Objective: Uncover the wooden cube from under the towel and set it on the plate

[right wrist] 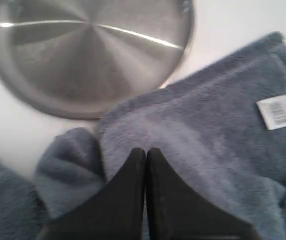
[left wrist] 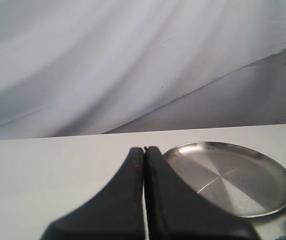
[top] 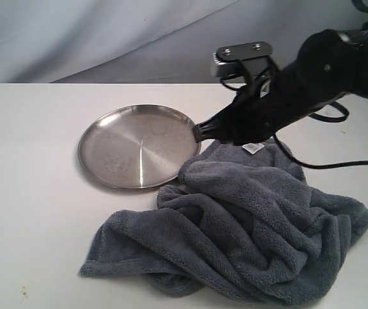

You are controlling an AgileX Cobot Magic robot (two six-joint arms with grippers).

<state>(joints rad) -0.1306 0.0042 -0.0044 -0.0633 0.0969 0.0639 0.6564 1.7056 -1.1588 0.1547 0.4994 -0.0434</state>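
Note:
The grey-blue towel (top: 248, 225) lies bunched on the white table, right of and nearer than the steel plate (top: 139, 145). The wooden cube is hidden. My right gripper (top: 202, 132) is shut, its tips at the towel's far edge beside the plate's right rim. In the right wrist view its closed fingers (right wrist: 146, 151) hover over the towel (right wrist: 208, 135) with nothing between them, the plate (right wrist: 88, 55) just beyond. My left gripper (left wrist: 144, 149) is shut and empty, high over bare table beside the plate (left wrist: 233, 180). It is out of the exterior view.
A small white label (top: 253, 148) sits on the towel's far edge, also seen in the right wrist view as the label (right wrist: 281, 110). The right arm's black cable (top: 338, 164) trails over the table behind the towel. A pale draped backdrop (top: 107, 32) closes off the back.

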